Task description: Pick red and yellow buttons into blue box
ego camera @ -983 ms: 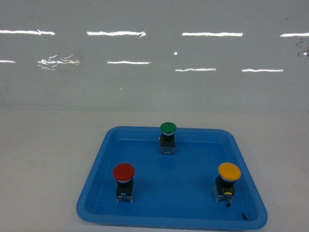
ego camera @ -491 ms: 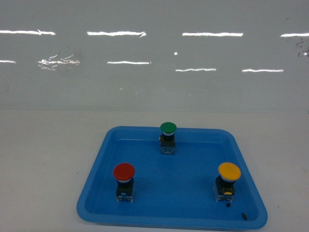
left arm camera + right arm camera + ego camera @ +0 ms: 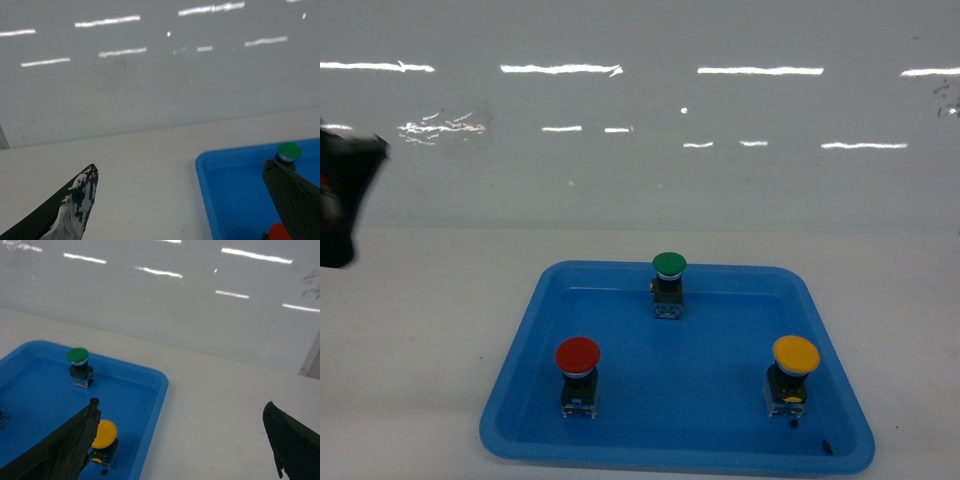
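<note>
The red button [image 3: 577, 356] stands at the front left of a shallow blue tray [image 3: 675, 462], and the yellow button [image 3: 795, 355] at its front right. My left gripper [image 3: 180, 167] is open over bare table left of the tray [image 3: 202, 165]. The red cap [image 3: 280, 232] shows by its right finger. My right gripper [image 3: 181, 405] is open over bare table right of the tray [image 3: 159, 390]. The yellow button [image 3: 104, 434] sits just beside its left finger. The blue box is out of view.
A green-capped button [image 3: 668, 265] stands at the tray's back middle. A dark, blurred part of my left arm [image 3: 345, 195] shows at the head view's left edge. A grey glossy wall [image 3: 640, 150] rises behind the white table [image 3: 420, 330].
A dark blurred part of my left arm has come into the head view at the left edge. The three buttons and the tray have not moved.
</note>
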{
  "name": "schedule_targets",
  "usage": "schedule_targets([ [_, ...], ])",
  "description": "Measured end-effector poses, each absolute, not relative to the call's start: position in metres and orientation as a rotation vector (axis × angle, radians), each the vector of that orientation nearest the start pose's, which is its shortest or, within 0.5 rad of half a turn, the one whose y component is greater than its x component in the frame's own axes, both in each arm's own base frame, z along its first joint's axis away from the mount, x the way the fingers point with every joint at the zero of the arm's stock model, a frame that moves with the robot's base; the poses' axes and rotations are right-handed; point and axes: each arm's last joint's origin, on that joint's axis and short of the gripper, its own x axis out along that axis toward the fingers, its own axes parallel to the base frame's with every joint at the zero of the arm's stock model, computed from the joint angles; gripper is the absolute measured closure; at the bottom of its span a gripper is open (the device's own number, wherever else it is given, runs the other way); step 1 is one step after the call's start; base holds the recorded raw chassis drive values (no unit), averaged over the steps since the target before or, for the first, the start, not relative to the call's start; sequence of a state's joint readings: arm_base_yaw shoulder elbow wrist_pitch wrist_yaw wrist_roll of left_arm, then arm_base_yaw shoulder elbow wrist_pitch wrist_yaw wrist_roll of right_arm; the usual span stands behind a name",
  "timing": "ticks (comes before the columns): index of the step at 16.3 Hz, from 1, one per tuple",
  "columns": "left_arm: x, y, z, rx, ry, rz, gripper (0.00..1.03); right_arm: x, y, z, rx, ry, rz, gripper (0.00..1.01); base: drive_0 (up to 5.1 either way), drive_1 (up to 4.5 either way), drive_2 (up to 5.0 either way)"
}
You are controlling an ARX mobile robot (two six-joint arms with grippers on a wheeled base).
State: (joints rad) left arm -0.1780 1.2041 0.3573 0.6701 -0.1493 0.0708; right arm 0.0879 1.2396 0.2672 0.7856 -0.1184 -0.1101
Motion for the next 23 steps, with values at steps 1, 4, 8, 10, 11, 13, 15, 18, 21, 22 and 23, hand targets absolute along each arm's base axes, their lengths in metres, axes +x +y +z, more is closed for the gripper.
schedule_targets([
  [1,0.240,-0.040,0.184,0.117,0.223,-0.040,0.05,0.231,0.028,0.159,-0.121,0.244,0.240,0.03,0.0,0.00,0.0],
  [4,0.287,-0.053,0.178,0.130,0.266,-0.031,0.05,0.272,0.054,0.147,-0.153,0.358,0.368,0.03,0.0,0.00,0.0],
  [8,0.286,-0.056,0.176,0.143,0.273,-0.028,0.05,0.274,0.059,0.152,-0.159,0.340,0.374,0.03,0.0,0.00,0.0],
  [10,0.286,-0.055,0.175,0.143,0.274,-0.026,0.05,0.274,0.059,0.152,-0.159,0.341,0.373,0.03,0.0,0.00,0.0],
  [11,0.286,-0.055,0.175,0.143,0.274,-0.026,0.05,0.274,0.059,0.152,-0.159,0.341,0.373,0.03,0.0,0.00,0.0],
  [13,0.286,-0.055,0.175,0.143,0.274,-0.026,0.05,0.275,0.059,0.151,-0.162,0.308,0.356,0.03,0.0,0.00,0.0],
  [15,0.286,-0.055,0.175,0.144,0.274,-0.026,0.05,0.277,0.061,0.139,-0.164,0.339,0.352,0.03,0.0,0.00,0.0],
  [18,0.286,-0.055,0.175,0.143,0.274,-0.026,0.05,0.280,0.070,0.123,-0.170,0.401,0.387,0.03,0.0,0.00,0.0],
  [21,0.286,-0.055,0.175,0.143,0.274,-0.025,0.05,0.296,0.082,0.113,-0.177,0.450,0.447,0.03,0.0,0.00,0.0],
  [22,0.286,-0.055,0.175,0.144,0.274,-0.025,0.05,0.303,0.084,0.109,-0.186,0.461,0.451,0.03,0.0,0.00,0.0],
  [23,0.286,-0.055,0.175,0.143,0.274,-0.024,0.05,0.313,0.087,0.104,-0.195,0.496,0.464,0.03,0.0,0.00,0.0],
])
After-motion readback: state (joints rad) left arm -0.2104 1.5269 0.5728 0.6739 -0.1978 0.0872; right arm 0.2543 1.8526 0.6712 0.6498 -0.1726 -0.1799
